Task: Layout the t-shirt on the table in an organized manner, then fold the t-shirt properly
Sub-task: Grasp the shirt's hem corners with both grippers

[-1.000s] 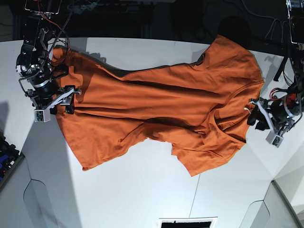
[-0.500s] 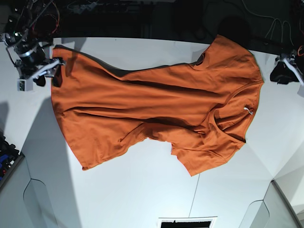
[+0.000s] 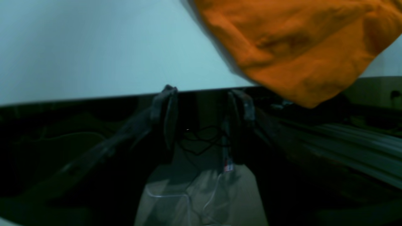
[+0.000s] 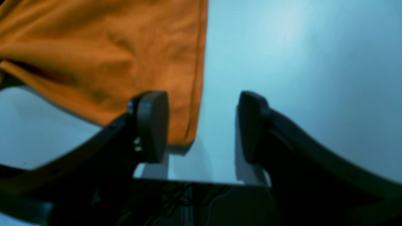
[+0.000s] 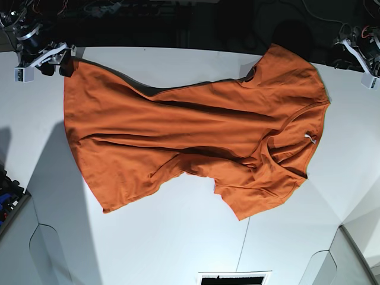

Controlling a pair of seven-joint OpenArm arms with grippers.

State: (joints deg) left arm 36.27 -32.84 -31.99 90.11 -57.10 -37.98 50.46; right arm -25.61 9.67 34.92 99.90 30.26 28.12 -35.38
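1. The t-shirt point(image 5: 196, 133) lay spread across the middle of the white worktop point(image 5: 178, 243), hem toward the left of the base view and collar toward the right, with a small white tag point(image 5: 309, 137) at the neckline.
2. The cloth was not flat: long creases ran along the body, the near side was bunched inward, and one sleeve reached to the far edge of the worktop.
3. A thin dark seam point(image 5: 243, 246) crossed the worktop on the near side, starting just below the near sleeve.
4. The right claw point(image 5: 44, 59) hung at the far left corner, just beside the hem corner, its fingers point(image 4: 150, 125) parted and gripping nothing.
5. The left claw point(image 5: 362, 56) sat at the far right edge, apart from the sleeve, its fingers point(image 3: 166, 116) spread and empty over the dark space beyond the worktop.
6. A dark slot point(image 5: 233, 279) showed at the near edge, clear of the shirt.
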